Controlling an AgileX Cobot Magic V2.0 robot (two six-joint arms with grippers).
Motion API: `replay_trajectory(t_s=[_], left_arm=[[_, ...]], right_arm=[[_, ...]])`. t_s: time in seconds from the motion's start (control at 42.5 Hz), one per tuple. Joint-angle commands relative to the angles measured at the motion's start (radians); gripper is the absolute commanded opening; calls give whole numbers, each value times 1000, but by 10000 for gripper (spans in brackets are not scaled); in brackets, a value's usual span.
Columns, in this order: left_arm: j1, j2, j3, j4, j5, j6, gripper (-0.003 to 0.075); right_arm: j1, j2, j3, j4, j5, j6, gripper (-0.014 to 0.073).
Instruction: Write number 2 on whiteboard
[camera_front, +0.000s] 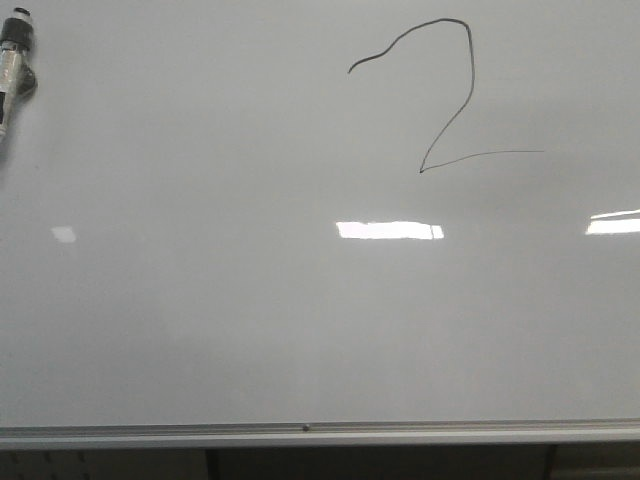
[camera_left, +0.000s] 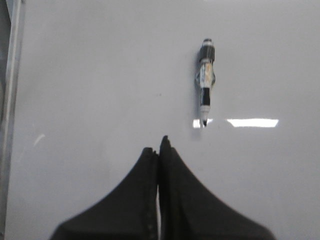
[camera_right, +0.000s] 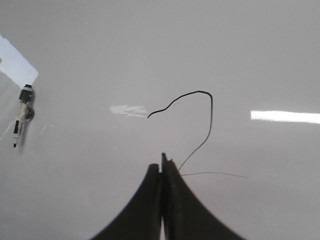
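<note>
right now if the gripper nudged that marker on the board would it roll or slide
The marker looks like a rigid, light, round barrel, so it would probably roll if pushed side-on. The whiteboard is glossy, so it may also slide. The thicker collar near its cap end might curve its path.

One whiteboard (camera_front: 200, 330) fills every view, with one silver rail (camera_front: 300, 430) along its lower edge. One drawn figure, the number 2 (camera_front: 455, 100), is on it; in the right wrist view its lower corner lies just beside the tips of the closed right gripper (camera_right: 163, 162). One marker (camera_left: 205, 80) lies on the board, a short way beyond the tips of the closed left gripper (camera_left: 159, 147). Two grippers show in all, each with two dark fingers (camera_left: 130, 200) pressed together. Three bright reflections (camera_front: 390, 230) show in the front view.
</note>
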Motion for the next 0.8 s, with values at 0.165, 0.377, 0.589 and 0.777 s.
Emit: replay_trajectory(t_s=[0.165, 0.377, 0.589, 0.777], left_arm=[[1, -18, 74, 5, -149, -44, -20], [1, -18, 74, 5, -146, -44, -20], [1, -18, 74, 5, -146, -44, -20], [1, -18, 74, 5, -146, -44, -20]], right_arm=[[-5, 5, -26, 11, -15, -5, -118], [-5, 5, -26, 11, -14, -5, -118], [-5, 5, -26, 11, -13, -5, -118], [-5, 5, -26, 11, -13, -5, -118]])
